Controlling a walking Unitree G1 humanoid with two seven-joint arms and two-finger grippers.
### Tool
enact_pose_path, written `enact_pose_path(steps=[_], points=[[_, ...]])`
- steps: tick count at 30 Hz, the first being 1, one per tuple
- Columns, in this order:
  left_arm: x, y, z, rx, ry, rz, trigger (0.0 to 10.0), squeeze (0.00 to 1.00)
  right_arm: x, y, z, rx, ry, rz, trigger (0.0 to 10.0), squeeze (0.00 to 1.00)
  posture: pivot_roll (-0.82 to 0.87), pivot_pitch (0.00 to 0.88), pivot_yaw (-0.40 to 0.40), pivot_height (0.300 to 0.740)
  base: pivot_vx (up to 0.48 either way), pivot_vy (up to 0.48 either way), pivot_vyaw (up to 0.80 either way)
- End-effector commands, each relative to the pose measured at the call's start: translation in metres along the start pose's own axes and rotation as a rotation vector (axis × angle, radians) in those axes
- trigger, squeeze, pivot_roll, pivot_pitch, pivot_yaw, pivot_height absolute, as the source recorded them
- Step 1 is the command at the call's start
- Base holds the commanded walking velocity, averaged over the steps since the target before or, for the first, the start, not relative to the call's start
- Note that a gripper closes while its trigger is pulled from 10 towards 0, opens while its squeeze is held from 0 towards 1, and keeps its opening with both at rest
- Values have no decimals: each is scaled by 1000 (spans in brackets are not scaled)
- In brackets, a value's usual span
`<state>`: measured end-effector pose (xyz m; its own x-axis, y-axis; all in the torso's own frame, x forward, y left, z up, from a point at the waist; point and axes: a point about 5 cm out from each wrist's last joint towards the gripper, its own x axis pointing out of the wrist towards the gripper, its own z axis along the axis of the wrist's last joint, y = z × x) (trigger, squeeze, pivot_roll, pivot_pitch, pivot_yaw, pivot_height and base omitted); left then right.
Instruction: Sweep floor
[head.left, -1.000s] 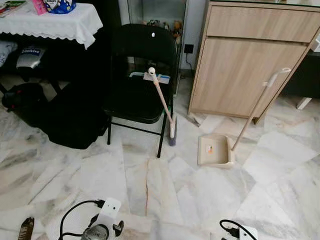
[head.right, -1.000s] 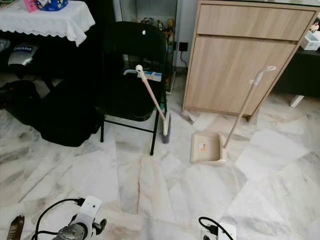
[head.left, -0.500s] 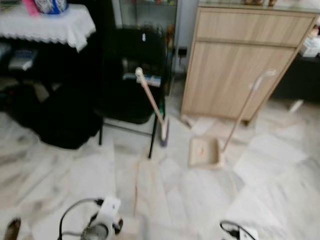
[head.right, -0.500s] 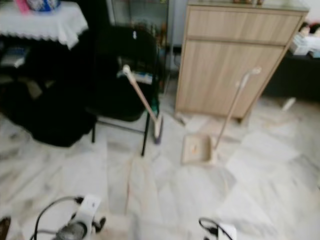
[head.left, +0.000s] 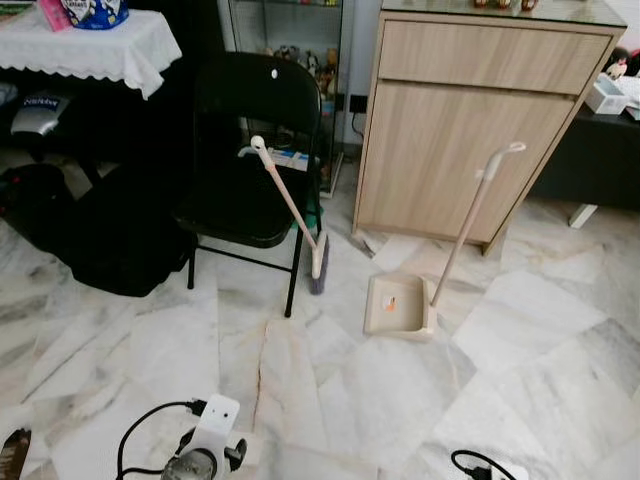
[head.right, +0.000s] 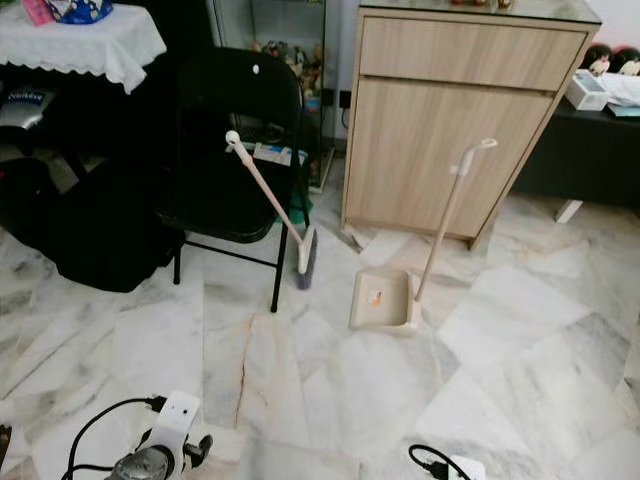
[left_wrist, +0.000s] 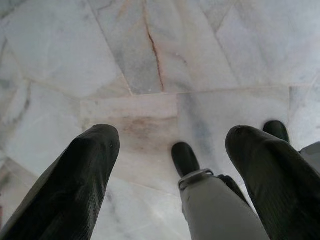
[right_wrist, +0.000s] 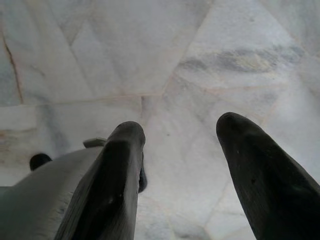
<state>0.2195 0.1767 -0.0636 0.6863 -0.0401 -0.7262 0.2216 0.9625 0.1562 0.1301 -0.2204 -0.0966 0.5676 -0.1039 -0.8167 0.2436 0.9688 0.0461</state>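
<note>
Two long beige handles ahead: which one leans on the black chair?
The broom: its handle tip rests at the black folding chair, bristles on the floor. The dustpan stands apart beside it, before the wooden cabinet.

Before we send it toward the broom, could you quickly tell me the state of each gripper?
Left gripper: open, holding nothing, pointed at the marble floor.
Right gripper: open, holding nothing, pointed at the floor.

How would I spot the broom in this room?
Find the tall wooden cabinet, then the black folding chair beside it. The broom leans on that chair's seat, bristles on the floor; unlike the nearby dustpan, it has no tray.
</note>
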Motion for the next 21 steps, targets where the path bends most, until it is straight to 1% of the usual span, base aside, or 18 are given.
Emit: enact_pose_path(steps=[1, 9, 21], points=[[-1, 4, -1, -8, 3, 5, 10000, 0, -1, 0, -4, 20, 17, -9, 10000, 0, -31, 76, -12, 740, 360, 0, 0], [1, 12, 6, -8, -12, 24, 10000, 0, 2, 5, 3, 25, -4, -5, 10000, 0, -25, 62, -11, 740, 380, 0, 0], [1, 8, 6, -10, -14, 8, 10000, 0, 3, 7, 7, 40, -27, -4, 10000, 0, -24, 69, -5, 740, 378, 0, 0]])
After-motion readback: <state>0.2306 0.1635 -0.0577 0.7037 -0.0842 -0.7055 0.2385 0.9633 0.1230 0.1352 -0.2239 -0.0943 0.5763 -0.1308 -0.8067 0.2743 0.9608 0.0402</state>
